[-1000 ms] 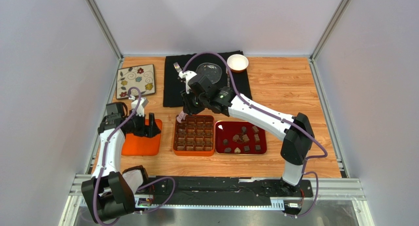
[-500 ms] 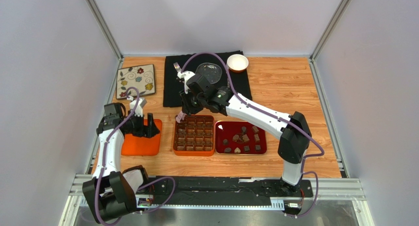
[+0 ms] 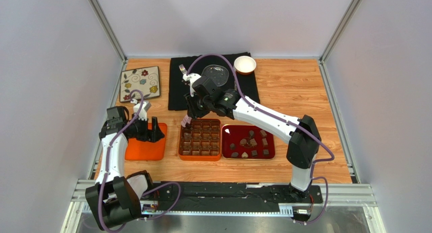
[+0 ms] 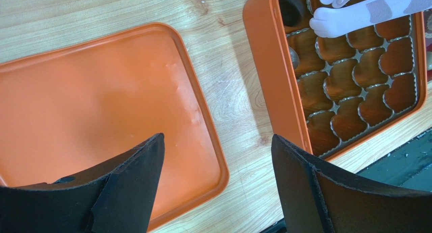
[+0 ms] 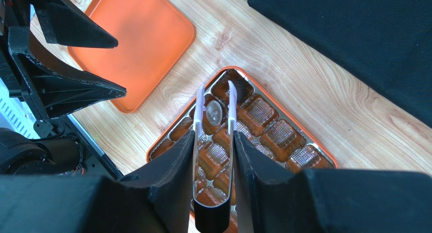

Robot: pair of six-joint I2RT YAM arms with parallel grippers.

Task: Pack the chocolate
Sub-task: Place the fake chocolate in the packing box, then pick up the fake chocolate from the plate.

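Several chocolate pieces (image 3: 244, 142) lie on the red tray (image 3: 223, 142). The orange box (image 3: 179, 142) with its grid of compartments stands left of it. My right gripper (image 3: 195, 109) (image 5: 214, 137) is shut on white tongs (image 5: 229, 111), whose tips hang over the box's far-left corner. An oval piece (image 5: 214, 113) shows between the tong arms; I cannot tell if it is gripped. A dark round piece (image 4: 291, 7) sits in the corner compartment. My left gripper (image 3: 154, 129) (image 4: 218, 142) is open and empty over the right edge of the orange lid (image 4: 101, 101).
A black cloth (image 3: 177, 91) at the back holds a glass plate (image 3: 215, 73), a fork (image 3: 181, 69) and a white bowl (image 3: 245, 65). A floral tile (image 3: 140, 82) lies at the back left. The black rail (image 3: 228, 190) runs along the near edge.
My left arm has barely moved over the lid. My right gripper with the tongs has barely moved over the box's far-left corner.
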